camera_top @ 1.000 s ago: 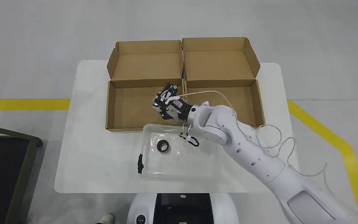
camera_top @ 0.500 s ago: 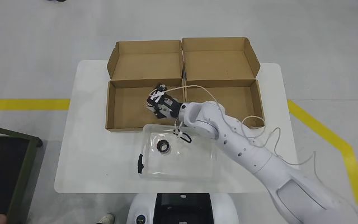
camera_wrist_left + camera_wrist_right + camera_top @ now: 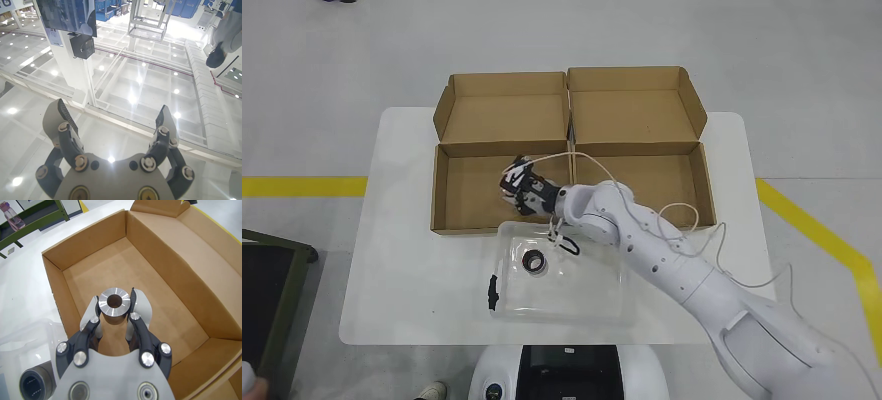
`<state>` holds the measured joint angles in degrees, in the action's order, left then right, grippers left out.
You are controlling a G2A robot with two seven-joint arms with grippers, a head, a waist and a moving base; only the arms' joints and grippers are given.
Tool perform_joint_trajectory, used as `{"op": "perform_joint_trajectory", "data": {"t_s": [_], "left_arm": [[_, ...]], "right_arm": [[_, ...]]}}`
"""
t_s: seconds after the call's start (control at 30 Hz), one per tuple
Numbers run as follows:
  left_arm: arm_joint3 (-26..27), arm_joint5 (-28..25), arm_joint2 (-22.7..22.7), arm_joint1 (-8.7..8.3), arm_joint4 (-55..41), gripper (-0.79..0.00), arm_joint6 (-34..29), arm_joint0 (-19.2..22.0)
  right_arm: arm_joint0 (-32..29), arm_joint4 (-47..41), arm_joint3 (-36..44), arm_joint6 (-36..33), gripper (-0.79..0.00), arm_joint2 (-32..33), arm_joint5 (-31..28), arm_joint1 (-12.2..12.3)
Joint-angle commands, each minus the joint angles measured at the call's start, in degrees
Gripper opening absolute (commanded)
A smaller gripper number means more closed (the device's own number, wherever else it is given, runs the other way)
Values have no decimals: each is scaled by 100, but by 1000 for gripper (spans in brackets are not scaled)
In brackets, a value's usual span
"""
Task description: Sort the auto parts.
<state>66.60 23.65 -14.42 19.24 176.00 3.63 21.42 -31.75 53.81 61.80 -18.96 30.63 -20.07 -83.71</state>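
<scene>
My right gripper (image 3: 115,305) (image 3: 517,183) is shut on a shiny steel sleeve (image 3: 114,306), a short cylinder with a round bore, held above the floor of the left cardboard box (image 3: 132,279) (image 3: 467,190). That box holds nothing else that I can see. A dark bearing ring (image 3: 535,262) (image 3: 34,382) lies in the clear plastic bin (image 3: 587,290) near the table's front. My left gripper (image 3: 113,121) is open, pointed up at the ceiling, with nothing between its fingers.
A second open cardboard box (image 3: 667,180) stands right beside the first, both with lids folded back. A small black part (image 3: 492,292) sits at the clear bin's left edge. The white table (image 3: 397,260) has bare room to the left and right.
The right gripper has carried the steel sleeve leftward, from near the boxes' shared wall to farther over the left box's floor.
</scene>
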Motion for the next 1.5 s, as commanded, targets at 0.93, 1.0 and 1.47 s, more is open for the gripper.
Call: {"op": "perform_joint_trajectory", "data": {"t_s": [0.93,1.0,1.47], "left_arm": [[0,0,0,0,0,0,0,0],[0,0,0,0,0,0,0,0],[0,0,0,0,0,0,0,0]], "right_arm": [[-250,593,784,-398,-403,574,-585,-25],[-380,824,1174,-522,-397,650,-749,52],[-2127,1093,3601,-1370,-225,1793,-1764,678]]}}
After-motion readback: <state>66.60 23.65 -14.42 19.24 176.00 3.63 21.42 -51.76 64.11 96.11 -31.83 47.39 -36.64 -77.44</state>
